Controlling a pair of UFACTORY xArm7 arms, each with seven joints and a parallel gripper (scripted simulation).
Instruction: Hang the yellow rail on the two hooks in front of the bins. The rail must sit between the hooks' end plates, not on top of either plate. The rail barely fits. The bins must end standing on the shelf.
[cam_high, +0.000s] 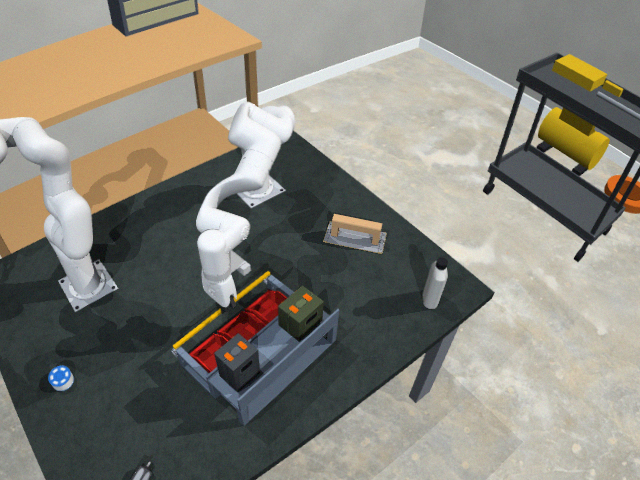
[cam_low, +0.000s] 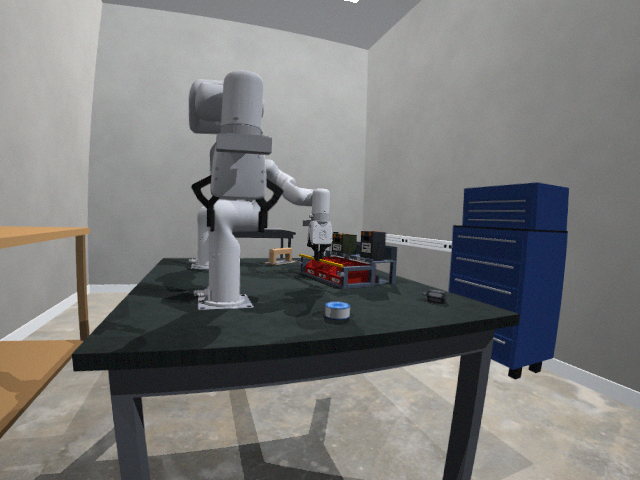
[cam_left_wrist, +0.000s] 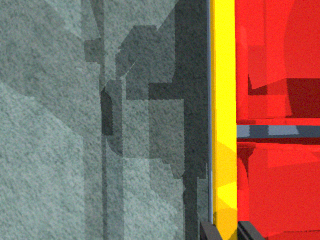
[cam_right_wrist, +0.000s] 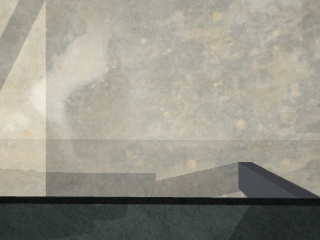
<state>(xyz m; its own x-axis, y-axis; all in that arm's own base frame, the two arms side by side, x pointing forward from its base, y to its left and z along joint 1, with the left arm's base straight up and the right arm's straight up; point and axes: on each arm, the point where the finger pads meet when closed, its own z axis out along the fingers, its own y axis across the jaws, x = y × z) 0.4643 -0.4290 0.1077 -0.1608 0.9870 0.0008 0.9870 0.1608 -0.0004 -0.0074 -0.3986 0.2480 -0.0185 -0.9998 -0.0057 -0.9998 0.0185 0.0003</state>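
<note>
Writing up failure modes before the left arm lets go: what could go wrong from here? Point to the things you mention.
The left gripper (cam_high: 231, 303) (cam_low: 319, 256) is shut on the yellow rail (cam_high: 199, 329) (cam_low: 336, 264) (cam_left_wrist: 224, 100) near its middle, so an end could tip on release. The fit is tight; an end may perch on a plate. The red bins (cam_high: 240, 326) (cam_left_wrist: 282, 190) sit close behind; a slip could knock them.

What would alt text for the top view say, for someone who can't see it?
Left arm's jaws grip a yellow rail along the front of red bins in a gray rack; right arm stands apart.
</note>
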